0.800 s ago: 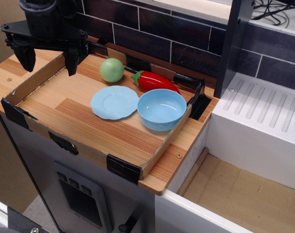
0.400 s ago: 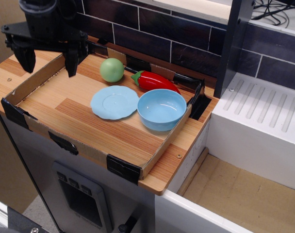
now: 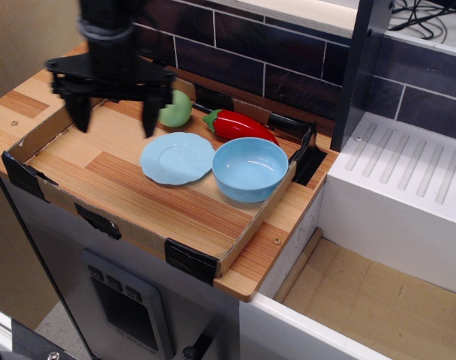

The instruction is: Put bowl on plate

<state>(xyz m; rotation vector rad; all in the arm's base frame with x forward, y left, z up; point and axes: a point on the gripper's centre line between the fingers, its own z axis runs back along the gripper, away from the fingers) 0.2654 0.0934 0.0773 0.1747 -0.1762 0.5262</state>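
While the pincer (image 3: 114, 118) hangs above the left half of the tray (image 3: 123, 229), its two black fingers (image 3: 148, 114) point downward and stand widely spread, released, with nothing between them. One shallow cardboard-walled tray with black corner tape rests on the wooden tabletop (image 3: 10, 109), and it contains four items in total. One bowl (image 3: 250, 169), deep, light blue and glossy, sits upright near the right wall of the tray, its interior empty. One plate (image 3: 177, 157), flat and light blue with a wavy rim, lies just to the left of the bowl; the two rims meet or very nearly meet, and the bowl is not on the plate. One green round fruit (image 3: 177, 109) sits behind the plate, partly hidden by the right finger of the pincer. One red pepper (image 3: 238, 125) with a green stem lies behind the bowl, along the rear wall of the tray. The right finger hangs just above the left rear edge of the plate, and the left finger hangs over bare tray floor. One white sink unit (image 3: 408, 187) with a ribbed drainboard stands to the right of the tabletop, well apart from the pincer.
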